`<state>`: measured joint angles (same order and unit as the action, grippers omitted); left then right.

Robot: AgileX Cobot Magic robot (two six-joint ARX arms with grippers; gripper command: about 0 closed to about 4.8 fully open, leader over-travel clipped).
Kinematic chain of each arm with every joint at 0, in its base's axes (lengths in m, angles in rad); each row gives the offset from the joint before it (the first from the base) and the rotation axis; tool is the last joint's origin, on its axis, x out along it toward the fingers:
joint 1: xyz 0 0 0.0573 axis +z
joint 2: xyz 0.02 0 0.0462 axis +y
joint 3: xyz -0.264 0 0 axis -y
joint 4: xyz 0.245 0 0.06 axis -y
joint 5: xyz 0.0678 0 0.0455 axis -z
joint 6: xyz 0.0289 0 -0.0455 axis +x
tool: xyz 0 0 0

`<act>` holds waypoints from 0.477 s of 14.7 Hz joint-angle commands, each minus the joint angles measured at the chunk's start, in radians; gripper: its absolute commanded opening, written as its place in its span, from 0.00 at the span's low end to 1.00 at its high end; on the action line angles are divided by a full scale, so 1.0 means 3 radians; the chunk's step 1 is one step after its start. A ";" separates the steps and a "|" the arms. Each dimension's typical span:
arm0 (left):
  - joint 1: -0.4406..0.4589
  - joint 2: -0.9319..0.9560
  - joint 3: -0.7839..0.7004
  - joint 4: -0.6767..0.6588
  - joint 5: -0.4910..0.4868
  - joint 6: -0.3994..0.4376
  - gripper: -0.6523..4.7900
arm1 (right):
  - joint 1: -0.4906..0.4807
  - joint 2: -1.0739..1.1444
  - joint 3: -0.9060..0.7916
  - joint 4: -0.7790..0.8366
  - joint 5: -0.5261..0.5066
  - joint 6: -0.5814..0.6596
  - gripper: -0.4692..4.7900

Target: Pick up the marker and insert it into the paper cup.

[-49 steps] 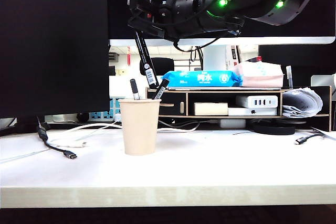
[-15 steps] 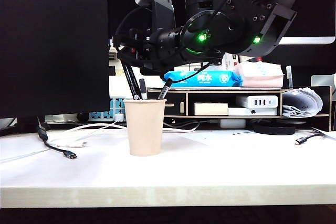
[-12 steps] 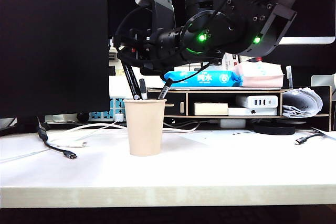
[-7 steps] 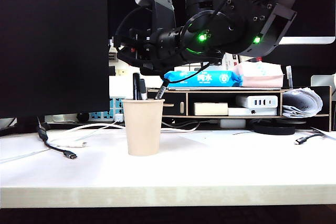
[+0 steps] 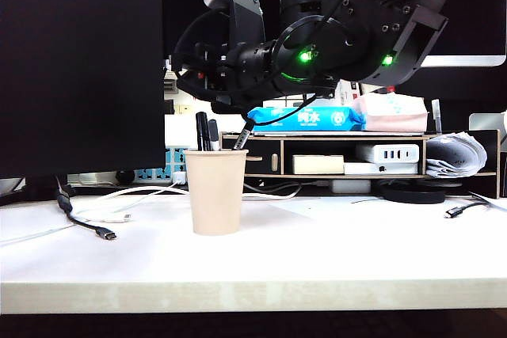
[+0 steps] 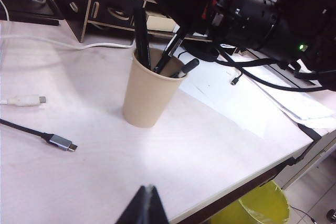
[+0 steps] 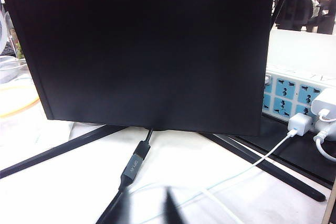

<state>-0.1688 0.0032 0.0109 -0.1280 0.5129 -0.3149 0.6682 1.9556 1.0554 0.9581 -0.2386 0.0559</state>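
Up front on the white bench (image 5: 317, 251) sits the paper cup (image 5: 215, 191), upright, with three pens poking out of it. The marker (image 5: 200, 130) is one of them, standing nearly straight at the cup's left side in the exterior view, lower end down inside, nothing holding it. Next to it is a shorter pen (image 5: 213, 134), and a third pen (image 5: 244, 133) leans off to the right. Off to the left a USB cable (image 5: 104, 233) lies loose on the bench. Right above the cup hangs the right tool (image 5: 190, 77), hovering over the pens but clear of them; its jaws are slightly open, though can't tell whether they're moving. The left tool (image 6: 144, 207) only shows as a dark tip at the edge of its own wrist view, well away from the cup, with its jaws shut. Further back there's a wooden shelf (image 5: 356, 156) with a blue wipes pack (image 5: 305, 119) on top, and a big black monitor (image 5: 79, 61) on the left.
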 commanded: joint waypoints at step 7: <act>0.0005 0.0000 -0.0004 -0.0042 0.0013 0.0004 0.11 | -0.0244 -0.1035 -0.0403 -0.0416 -0.0086 -0.0022 0.09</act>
<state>-0.1688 0.0032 0.0109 -0.1280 0.5125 -0.3149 0.6086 1.6878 0.9642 0.8211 -0.2646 0.0521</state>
